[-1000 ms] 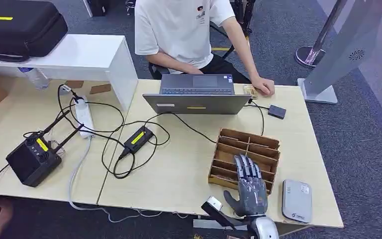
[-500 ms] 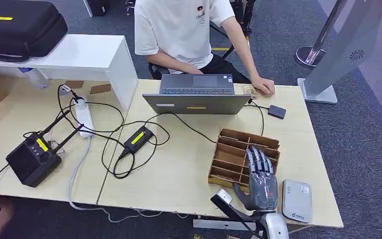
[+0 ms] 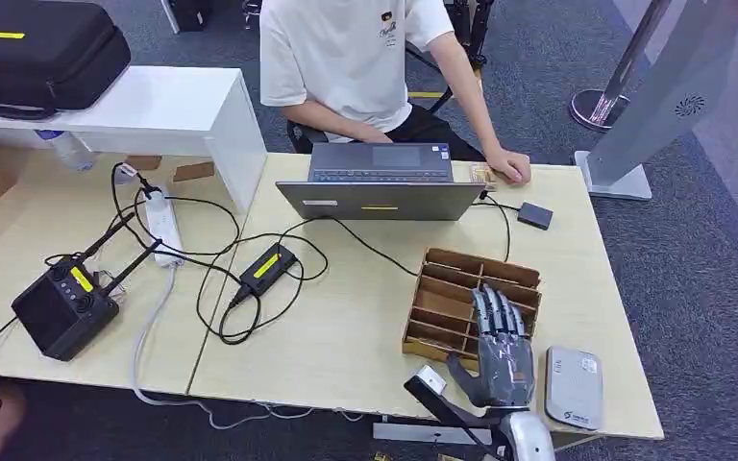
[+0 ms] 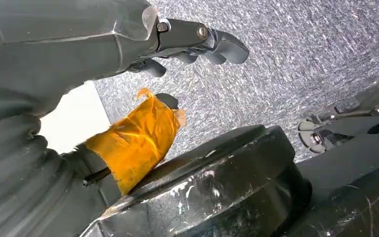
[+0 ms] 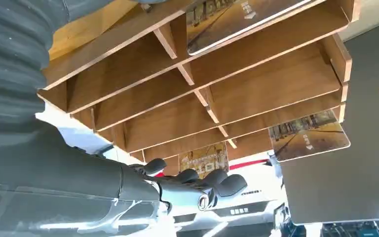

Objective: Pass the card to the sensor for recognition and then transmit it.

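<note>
My right hand hovers with its fingers stretched out and apart over the near right part of the wooden card rack, holding nothing. In the right wrist view the rack shows slanted slots with picture cards in them: one card in one slot, another card at the rack's far corner, and a third card just beyond my fingers. A grey-white sensor pad lies on the table right of my hand. My left hand hangs over grey carpet, holding nothing, orange tape on its thumb.
A person in a white shirt sits behind an open laptop, one hand on the table. A small black box lies right of the laptop. Cables, a power strip and a black radio unit cover the left tables.
My right hand has shifted to the right along the rack's near edge, closer to the sensor pad, then settled. Nothing else has moved.
</note>
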